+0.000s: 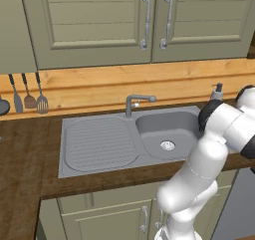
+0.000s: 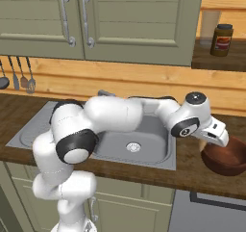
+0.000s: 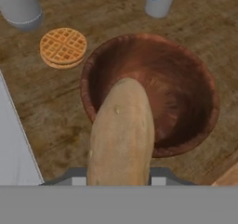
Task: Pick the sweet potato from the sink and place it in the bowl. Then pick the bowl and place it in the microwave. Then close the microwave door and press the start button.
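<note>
- Holding the sweet potato [image 3: 122, 135] above the bowl [image 3: 186, 102], the gripper [image 3: 118, 179] has its fingers pinched on the thick end, with the tapered end pointing out over the middle of the bowl.
- The sink [image 1: 99, 144] basin lies bare around its drain, so the pick from it looks done.
- The bowl stands on the wooden counter [image 3: 56, 107] right of the sink, near a waffle [image 3: 62, 47]; in the right base view the hand hangs just over the bowl's far left rim.
- Left to do, by my judgement: release the sweet potato into the bowl, carry the bowl to the microwave, shut its door, press start.
</note>
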